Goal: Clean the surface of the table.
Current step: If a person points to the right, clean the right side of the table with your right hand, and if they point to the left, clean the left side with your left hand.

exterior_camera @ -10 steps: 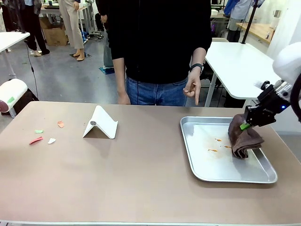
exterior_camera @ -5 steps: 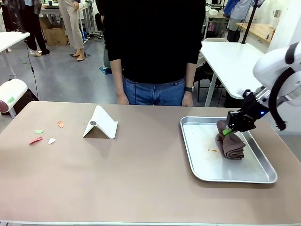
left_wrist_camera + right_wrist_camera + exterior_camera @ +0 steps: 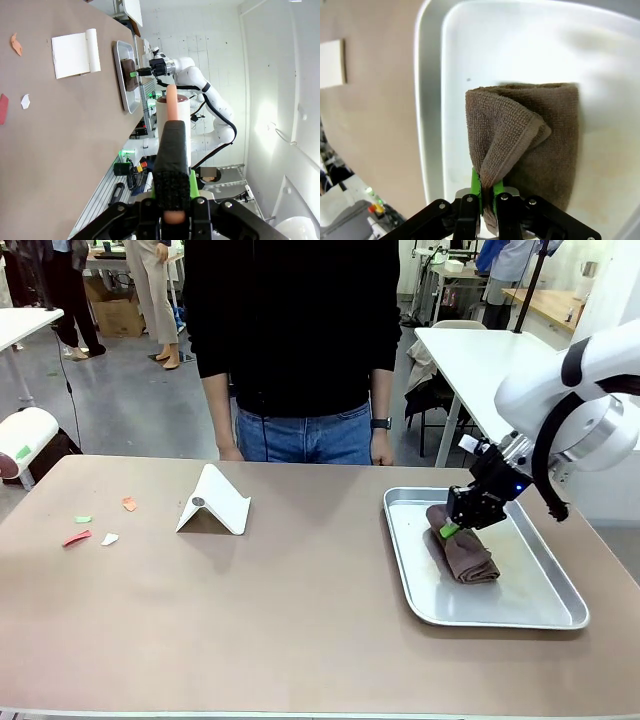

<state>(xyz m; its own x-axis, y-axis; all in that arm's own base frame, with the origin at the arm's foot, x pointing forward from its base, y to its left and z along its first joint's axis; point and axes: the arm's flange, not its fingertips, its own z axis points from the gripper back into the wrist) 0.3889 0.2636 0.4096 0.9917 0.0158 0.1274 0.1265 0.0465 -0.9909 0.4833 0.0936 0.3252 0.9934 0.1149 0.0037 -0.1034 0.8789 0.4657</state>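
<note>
Clamping on a raised fold of a brown cloth (image 3: 525, 135) with the right gripper (image 3: 485, 187), fingers drawn tight together on the fabric, green pads showing at the pinch. Resting the rest of that cloth, rolled and rumpled, on the floor of a shallow silver tray (image 3: 500, 618), toward its left half in the front view, with the white right arm reaching in from the right side. Sitting with that tray on the right part of the table (image 3: 300, 640), a tan-brown top spanning the front view from side to side. Standing left of the middle, a white folded stand (image 3: 213, 505), pitched like a small tent. Lying farther left, near one another and well apart from the tray, four small scraps: orange (image 3: 129, 504), green (image 3: 82, 519), red (image 3: 76, 538) and white (image 3: 110, 539). Waiting at the far edge, a person (image 3: 290, 340) in a dark top and jeans, both hands low at the table's rim. Holding clear of the table top, the left gripper (image 3: 172, 135), closed on a slender salmon-pink stick (image 3: 171, 100) poking out past the fingertips.
</note>
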